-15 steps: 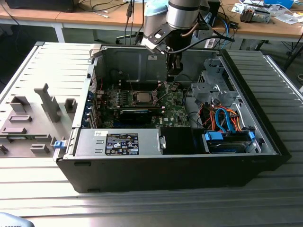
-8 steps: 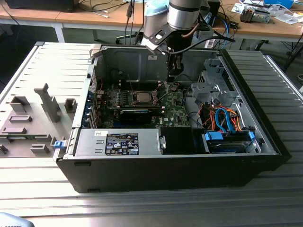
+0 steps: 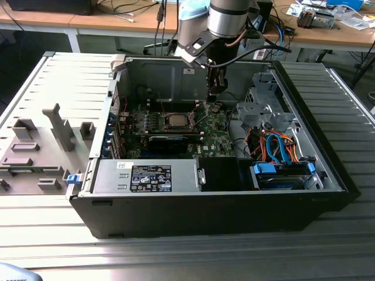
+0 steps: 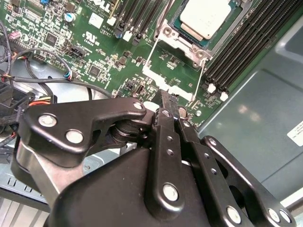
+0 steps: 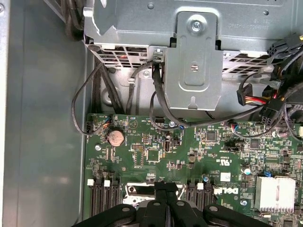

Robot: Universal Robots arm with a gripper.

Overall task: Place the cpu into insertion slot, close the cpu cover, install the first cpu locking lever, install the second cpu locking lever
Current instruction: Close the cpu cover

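The gripper (image 4: pixel 168 101) hangs inside the open computer case (image 3: pixel 193 219), fingers pressed together on nothing, tips just above the green motherboard (image 5: pixel 189 142); the cpu (image 4: pixel 207 18) lies flat on that board, with the silvery cpu cover (image 4: pixel 171 34) open beside it; the cover's two thin sides reach toward the fingertips, which stand near the cpu but apart from it.

Open computer case (image 3: pixel 205 216) on a slatted metal table (image 3: pixel 176 257)

Inside lies a green motherboard (image 3: pixel 214 140), with a silver power supply (image 3: pixel 146 175) along the near side and orange and blue cables (image 3: pixel 275 146) toward the exterior view's right. In the first wrist view a coin battery (image 5: pixel 115 137) sits on the board. A grey moulded tray (image 3: pixel 41 146) lies beside the case on the exterior view's left, and wooden desks (image 3: pixel 58 20) stand far behind.
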